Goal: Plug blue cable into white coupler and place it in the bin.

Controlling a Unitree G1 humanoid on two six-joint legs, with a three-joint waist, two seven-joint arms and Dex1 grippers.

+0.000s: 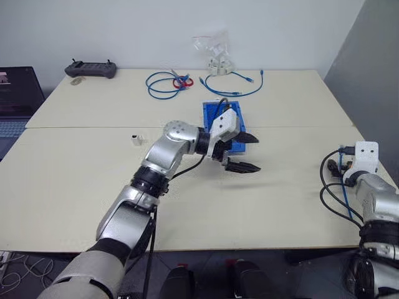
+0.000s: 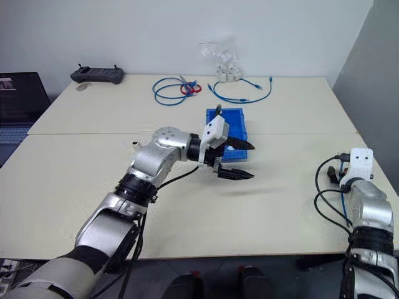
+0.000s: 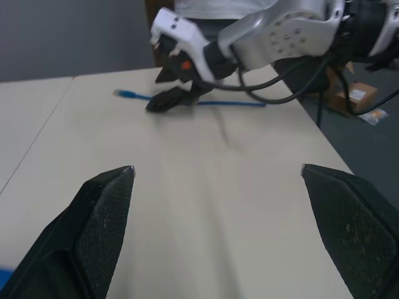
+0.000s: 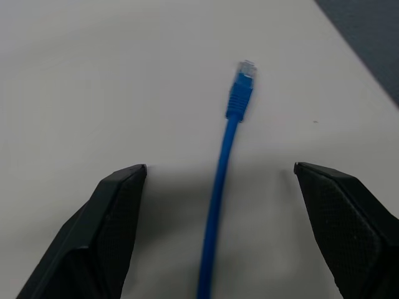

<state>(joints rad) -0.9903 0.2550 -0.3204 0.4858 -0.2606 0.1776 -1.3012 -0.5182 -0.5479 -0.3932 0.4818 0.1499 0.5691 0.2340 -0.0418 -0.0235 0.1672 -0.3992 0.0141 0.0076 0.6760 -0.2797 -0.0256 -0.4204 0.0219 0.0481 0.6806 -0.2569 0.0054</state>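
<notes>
I can read no text, label, brand or number anywhere here. The laptop screen [image 1: 15, 93] off the bench's far left corner shows a picture too small for me to make out any words, and the cardboard box [image 3: 356, 94] bears a label too blurred to read.

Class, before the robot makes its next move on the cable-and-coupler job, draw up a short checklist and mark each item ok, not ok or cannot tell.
1. Right gripper open around the blue cable: ok.
2. Cable gripped: not ok, it lies loose on the table.
3. Left gripper open and empty: ok.
4. White coupler picked up: not ok.
5. Bin free to receive: cannot tell, left gripper hides it.
</notes>
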